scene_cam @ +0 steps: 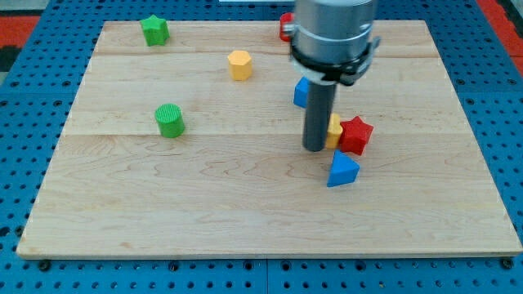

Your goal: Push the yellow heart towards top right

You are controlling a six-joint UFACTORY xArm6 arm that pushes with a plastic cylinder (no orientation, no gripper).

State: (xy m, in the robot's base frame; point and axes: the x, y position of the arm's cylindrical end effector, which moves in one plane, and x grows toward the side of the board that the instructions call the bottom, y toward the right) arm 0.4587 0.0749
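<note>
— Wooden board, pale, on a blue pegboard surface. What stood on it, starting at the view's left?

— Up in the top-left corner sat a green star block; lower down, a green ribbed cylinder. Toward the middle, near the top, was a yellow hexagonal block.

— And my tip?

— My tip was down on the board just right of centre, at the end of the dark rod. There was no pincer at all — only the rod, holding nothing.

— Where was the yellow heart?

— The yellow heart sat right beside my tip, on its right side, looking as if it touched the rod. Only a narrow yellow sliver showed; the rod covered most of it, so I could not make out the heart shape.

— Anything around it?

— A red star block pressed against the heart's right side. A blue triangular block lay just below the pair, toward the view's bottom. Behind the rod, a blue block peeked out on the left, shape unclear. At the top edge, a red block was half hidden by the arm's housing.
</note>
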